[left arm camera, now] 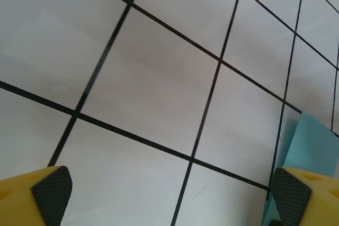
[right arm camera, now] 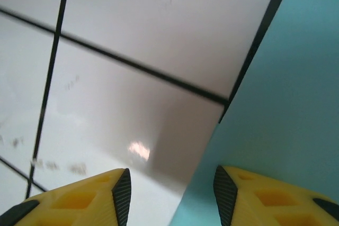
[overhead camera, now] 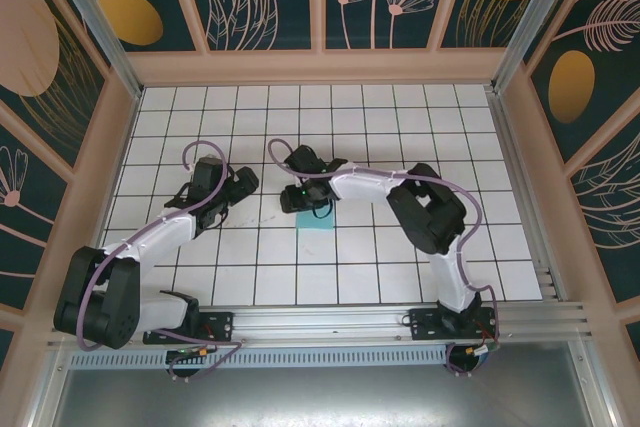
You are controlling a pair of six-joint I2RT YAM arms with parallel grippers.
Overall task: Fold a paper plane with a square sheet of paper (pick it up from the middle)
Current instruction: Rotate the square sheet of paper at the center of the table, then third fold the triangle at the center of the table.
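The table (overhead camera: 400,117) is a white tiled top ruled into squares by thin black lines, with walls along its left, right and far sides. A turquoise paper (overhead camera: 318,223) lies flat on it near the middle (faint dark smudges mark the tiles nearby).

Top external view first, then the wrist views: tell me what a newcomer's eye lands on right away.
The turquoise paper stands out as the one bright thing on the white tiled table, lying near the middle at the tip of the right gripper. In the right wrist view, the paper's edge runs between that gripper's open yellow fingers. The left gripper hovers wide open just left of the paper.
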